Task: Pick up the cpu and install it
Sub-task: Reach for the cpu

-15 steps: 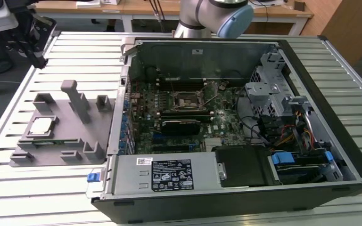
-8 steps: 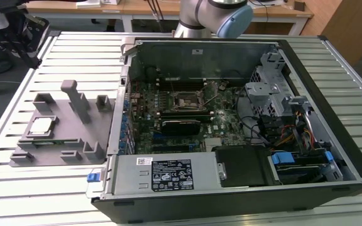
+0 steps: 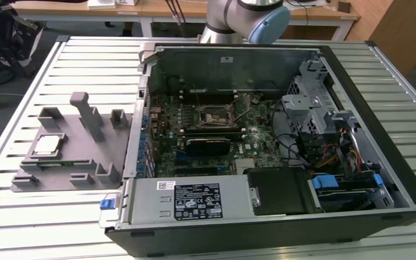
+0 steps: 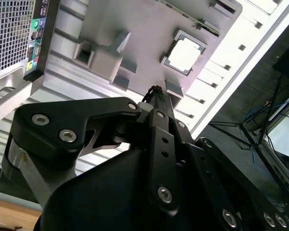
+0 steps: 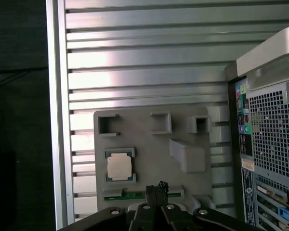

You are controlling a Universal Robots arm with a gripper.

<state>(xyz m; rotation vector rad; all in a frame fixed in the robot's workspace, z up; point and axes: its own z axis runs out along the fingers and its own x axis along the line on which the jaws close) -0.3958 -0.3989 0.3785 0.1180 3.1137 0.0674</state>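
While the cpu (image 5: 119, 167) lies untouched in its nest on the grey fixture (image 5: 144, 144), the jaws hang above that fixture, pressed together with nothing between them. The first wrist view shows the two tips meeting along a thin seam.

Position. In both wrist views the cpu (image 4: 184, 55) lies beyond the closed tips and to one side of their line, not directly beneath them. A grasp turns on this sideways offset, together with the clear height separating the jaws from the fixture. A narrow green circuit strip (image 5: 130, 195) sits in a slot just beside the cpu, on the side nearer the tips. In the exterior view the cpu (image 3: 47, 145) rests on the fixture (image 3: 78, 154). The fixture stands on the slatted counter (image 3: 41, 216), at the exterior view's left of the open computer case (image 3: 229, 67). The socket frame (image 3: 212, 115) on the board inside the case is well apart from the cpu.

Orientation. The cpu is square, so no long axis applies. Its edges run parallel to the fixture's edges.

Appearance. The cpu is small and flat, with a pale silvery metal top facing up and a thin darker rim. It sits level in a shallow recess with raised corner guides.
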